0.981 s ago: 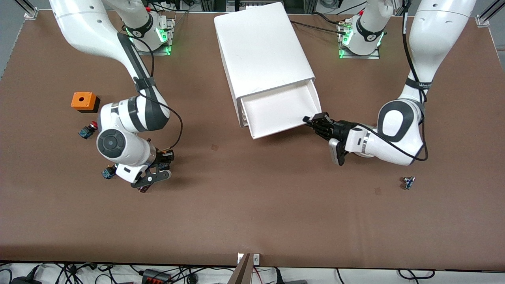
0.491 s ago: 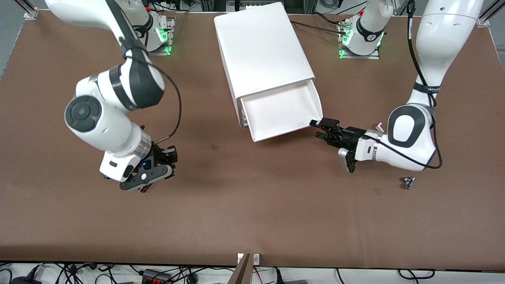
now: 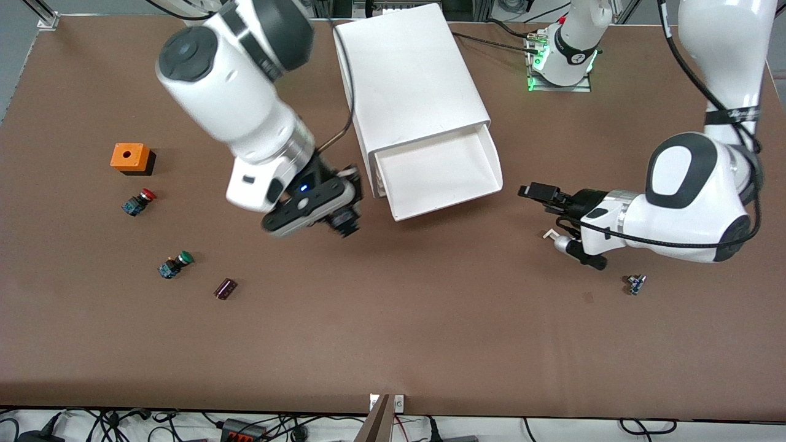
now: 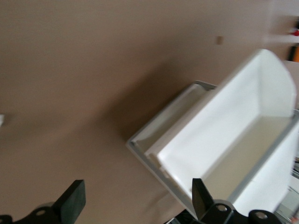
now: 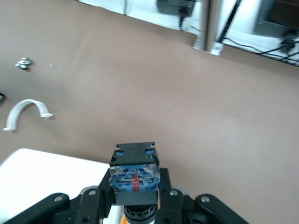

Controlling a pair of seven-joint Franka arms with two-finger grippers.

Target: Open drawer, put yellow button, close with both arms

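Observation:
The top drawer (image 3: 448,205) of the white cabinet (image 3: 405,73) stands pulled out, and its tray looks empty. My right gripper (image 3: 342,220) is in the air over the table, beside the drawer's corner at the right arm's end. It is shut on the yellow button (image 5: 134,175): the black-and-blue body sits between the fingers, and only a sliver of the orange cap shows. My left gripper (image 3: 540,199) is open and empty, level with the drawer's front, a little toward the left arm's end. In the left wrist view the drawer (image 4: 224,135) is in the right half, with mostly bare table ahead of the open gripper (image 4: 138,205).
An orange box (image 3: 129,157), a red-capped button (image 3: 139,201), a green-capped button (image 3: 175,264) and a dark maroon cylinder (image 3: 225,288) lie toward the right arm's end. A white clip (image 3: 551,234) and a small blue part (image 3: 635,283) lie near the left arm.
My right arm rose from beside the green-capped button and swung to the drawer with the yellow button. My left gripper drew back from the drawer's front toward the left arm's end.

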